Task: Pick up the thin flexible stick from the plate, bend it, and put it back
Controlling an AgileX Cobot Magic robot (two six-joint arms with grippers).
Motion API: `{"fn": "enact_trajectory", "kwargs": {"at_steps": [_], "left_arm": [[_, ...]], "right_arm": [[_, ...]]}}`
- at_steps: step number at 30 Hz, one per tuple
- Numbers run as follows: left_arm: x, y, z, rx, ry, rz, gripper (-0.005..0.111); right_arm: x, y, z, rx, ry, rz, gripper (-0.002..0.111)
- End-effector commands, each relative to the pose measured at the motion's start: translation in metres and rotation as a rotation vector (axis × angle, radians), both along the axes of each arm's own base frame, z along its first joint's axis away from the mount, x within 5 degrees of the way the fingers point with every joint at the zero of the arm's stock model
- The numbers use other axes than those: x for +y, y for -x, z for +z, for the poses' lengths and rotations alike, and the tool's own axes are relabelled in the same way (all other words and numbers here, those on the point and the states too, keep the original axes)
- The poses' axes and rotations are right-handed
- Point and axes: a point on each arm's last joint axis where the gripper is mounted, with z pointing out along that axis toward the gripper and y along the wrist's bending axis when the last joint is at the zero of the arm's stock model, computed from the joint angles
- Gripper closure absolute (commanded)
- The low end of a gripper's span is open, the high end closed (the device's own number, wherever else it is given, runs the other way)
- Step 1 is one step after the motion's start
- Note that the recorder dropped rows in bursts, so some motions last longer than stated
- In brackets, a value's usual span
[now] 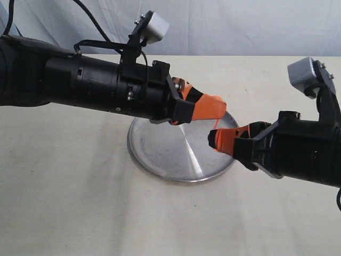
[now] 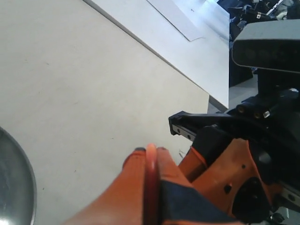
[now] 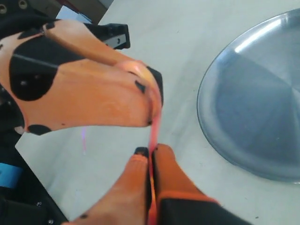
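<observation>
The thin red-orange stick (image 1: 216, 124) hangs in the air above the right rim of the shiny steel plate (image 1: 176, 152), held at both ends. My left gripper (image 1: 217, 108) is shut on its upper end; in the left wrist view the stick (image 2: 151, 180) is pinched between the orange fingertips of that gripper (image 2: 151, 151). My right gripper (image 1: 214, 140) is shut on the lower end, just below the left one. The right wrist view shows a short stretch of stick (image 3: 154, 129) running from the right gripper (image 3: 151, 151) up to the left gripper (image 3: 152, 101). Nothing lies on the plate (image 3: 262, 103).
The plate stands on a pale cloth-covered table (image 1: 80, 202). The table's far edge (image 2: 154, 54) shows in the left wrist view, with dark equipment beyond it. The two grippers are nearly touching over the plate's right side.
</observation>
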Motion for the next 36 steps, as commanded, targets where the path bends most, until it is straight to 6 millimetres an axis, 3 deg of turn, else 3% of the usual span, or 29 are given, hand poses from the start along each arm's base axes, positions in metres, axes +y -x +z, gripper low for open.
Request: {"fn": "enact_trajectory", "kwargs": {"at_steps": [1,18,36], "left_arm": [[-0.003,0.006,0.005,0.024,0.035,-0.048,0.106],[-0.002,0.011,0.001,0.044,-0.013,-0.093,0.106],[0.001,0.019,-0.005,0.056,-0.080,-0.182,0.106]], "right_arm": [[0.016,0.003,0.006,-0.018,-0.024,0.127,0.109],[0.046,-0.002,0.008,-0.045,0.040,0.237,0.109],[0.051,0.001,0.009,-0.176,0.144,0.363,0.109]]}}
